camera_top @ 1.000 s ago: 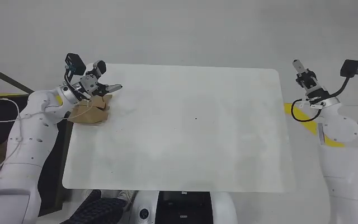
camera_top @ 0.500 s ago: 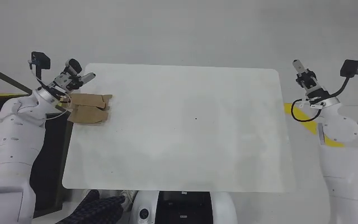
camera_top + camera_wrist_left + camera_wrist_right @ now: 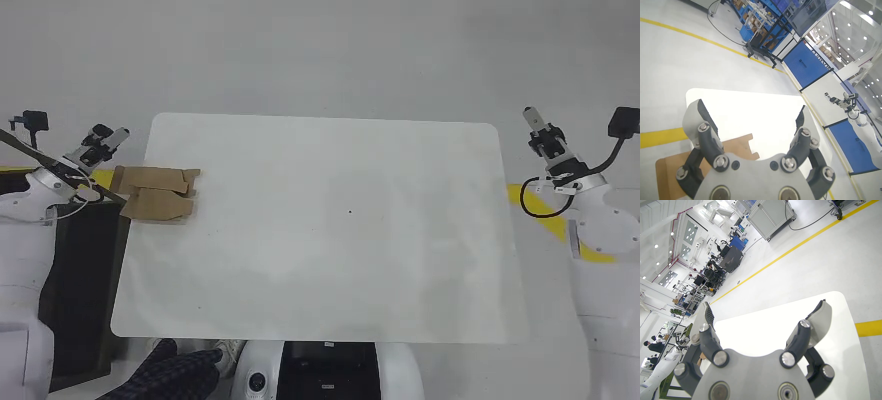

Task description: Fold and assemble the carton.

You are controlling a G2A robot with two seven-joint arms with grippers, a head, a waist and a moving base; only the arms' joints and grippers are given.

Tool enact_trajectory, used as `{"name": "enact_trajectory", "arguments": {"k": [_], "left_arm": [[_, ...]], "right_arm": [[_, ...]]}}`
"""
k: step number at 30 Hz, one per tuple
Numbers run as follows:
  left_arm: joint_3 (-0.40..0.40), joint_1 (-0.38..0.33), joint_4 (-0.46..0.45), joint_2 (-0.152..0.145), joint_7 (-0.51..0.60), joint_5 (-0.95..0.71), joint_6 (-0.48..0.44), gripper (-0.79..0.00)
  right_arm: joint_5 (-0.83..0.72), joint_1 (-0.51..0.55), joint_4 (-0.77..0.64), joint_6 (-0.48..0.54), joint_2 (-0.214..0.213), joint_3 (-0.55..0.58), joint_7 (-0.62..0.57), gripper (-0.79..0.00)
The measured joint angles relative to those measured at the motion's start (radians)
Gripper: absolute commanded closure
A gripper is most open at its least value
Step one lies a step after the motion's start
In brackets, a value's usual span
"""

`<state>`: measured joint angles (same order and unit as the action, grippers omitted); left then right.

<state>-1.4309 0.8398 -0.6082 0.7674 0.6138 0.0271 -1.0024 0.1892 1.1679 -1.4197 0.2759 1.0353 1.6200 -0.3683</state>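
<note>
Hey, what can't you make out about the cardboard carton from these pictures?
Top view: the carton is too small to show its creases or whether any flaps overlap.
Left wrist view: part of the carton is hidden behind the left gripper and cut off by the picture's edge.
Both views: its underside lies hidden against the table.

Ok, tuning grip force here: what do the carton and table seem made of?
Carton: likely plain brown cardboard, matte, a flat sheet with cut notches. Table: smooth white top, maybe laminate or plastic; cannot tell which.
</note>
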Motion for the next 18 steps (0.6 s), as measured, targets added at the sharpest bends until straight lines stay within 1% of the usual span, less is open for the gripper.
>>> {"name": "enact_trajectory", "arguments": {"k": [4, 9, 18], "left_arm": [[-0.002, -0.016, 0.041, -0.005, 0.085, -0.058, 0.003, -0.785], [0.005, -0.022, 0.073, -0.002, 0.187, -0.154, 0.017, -0.785], [0.006, -0.022, 0.073, -0.002, 0.187, -0.155, 0.019, -0.785]], "right_arm": [[0.000, 0.000, 0.000, 0.000, 0.000, 0.000, 0.000, -0.785], [0.000, 0.000, 0.000, 0.000, 0.000, 0.000, 0.000, -0.785], [0.000, 0.000, 0.000, 0.000, 0.000, 0.000, 0.000, -0.785]]}}
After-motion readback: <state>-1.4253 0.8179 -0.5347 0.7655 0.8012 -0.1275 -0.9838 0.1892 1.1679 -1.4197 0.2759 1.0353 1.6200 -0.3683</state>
